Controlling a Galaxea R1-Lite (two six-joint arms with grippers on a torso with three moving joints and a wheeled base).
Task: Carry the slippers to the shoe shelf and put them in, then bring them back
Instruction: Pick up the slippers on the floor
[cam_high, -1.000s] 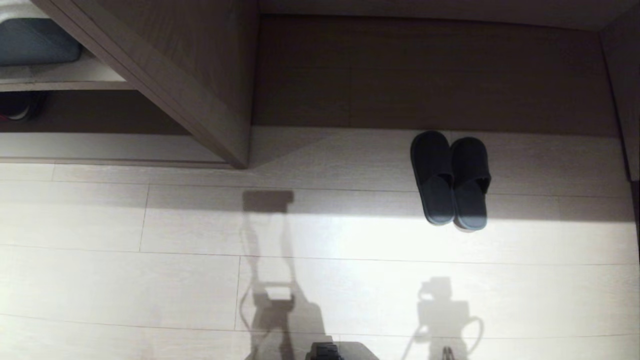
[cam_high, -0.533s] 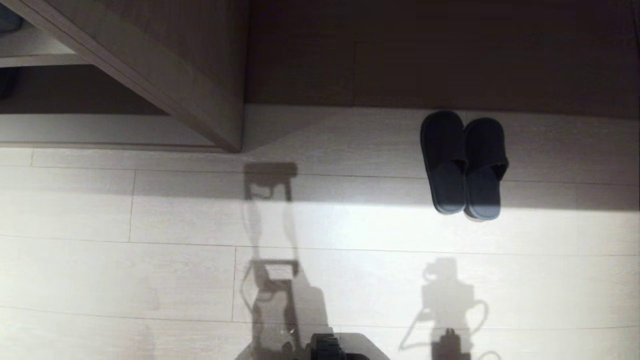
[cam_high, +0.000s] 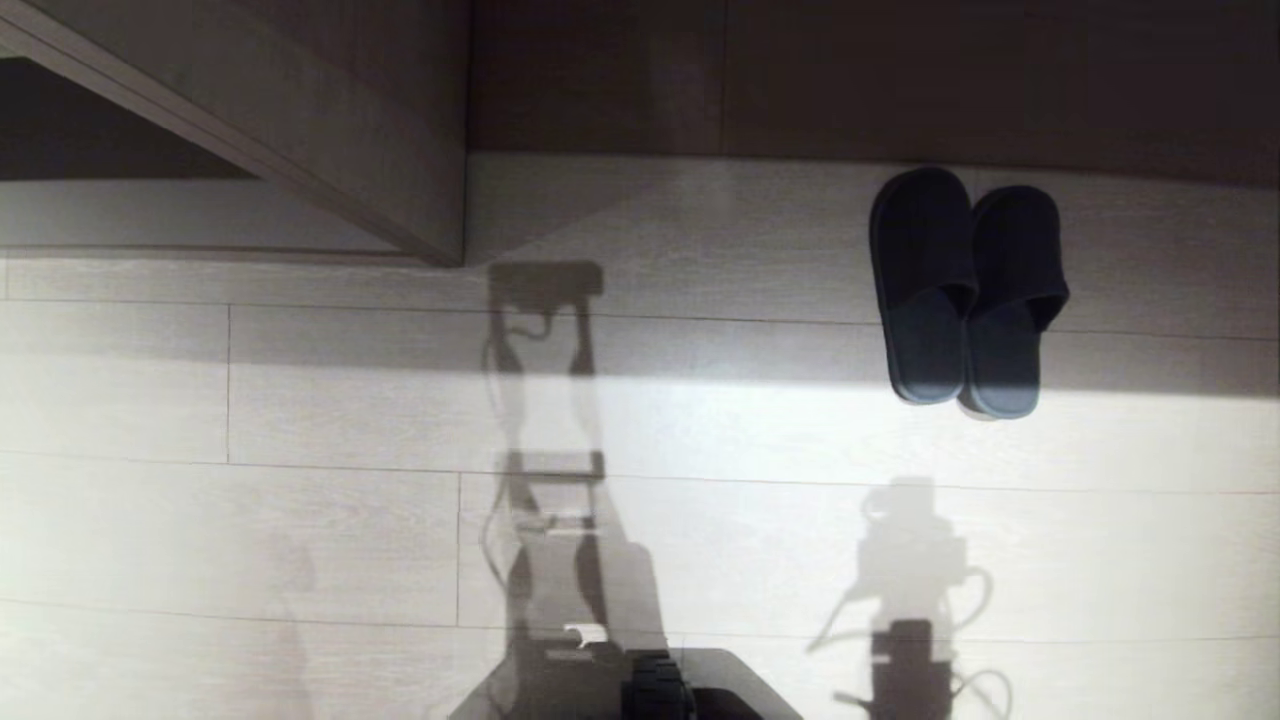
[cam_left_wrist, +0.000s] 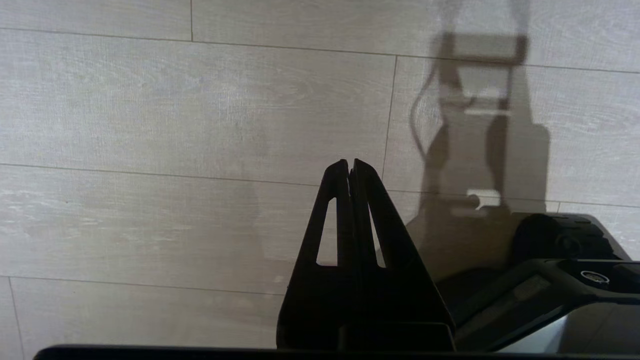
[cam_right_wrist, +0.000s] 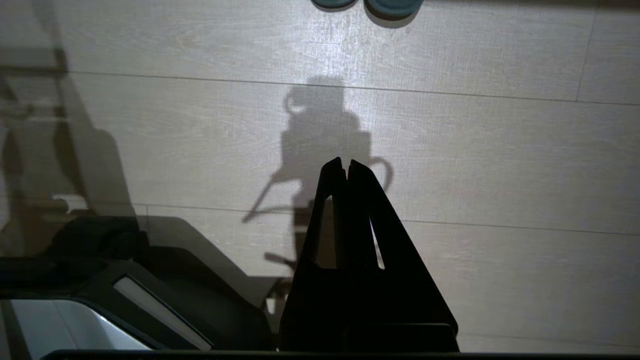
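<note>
Compared with a second ago, the whole head view has shifted: the camera tipped with the torso, so the pair of dark charcoal-grey soft fabric slippers (cam_high: 968, 292) now shows higher and further right, though the pair itself has not moved on the floor. It lies side by side, touching, toes toward the dark back panel, heels at the edge of the bright light band on the pale wood-grain plank floor (cam_high: 300, 530). Pale grey-beige wood-grain shoe shelf (cam_high: 300, 130) stands well apart to the left; only its slanted divider panel and light bottom plank show. Left pincer (cam_left_wrist: 348, 165) hangs over bare floor, fingers pressed together, nothing held. Right pincer (cam_right_wrist: 345, 165) likewise closed and empty, with the slipper heels just visible far ahead of it. Judgement: step in hand is the approach. To do it well, close in on the pair, spread the right fingers before descending, and grip both touching inner walls so one pinch lifts the pair.
</note>
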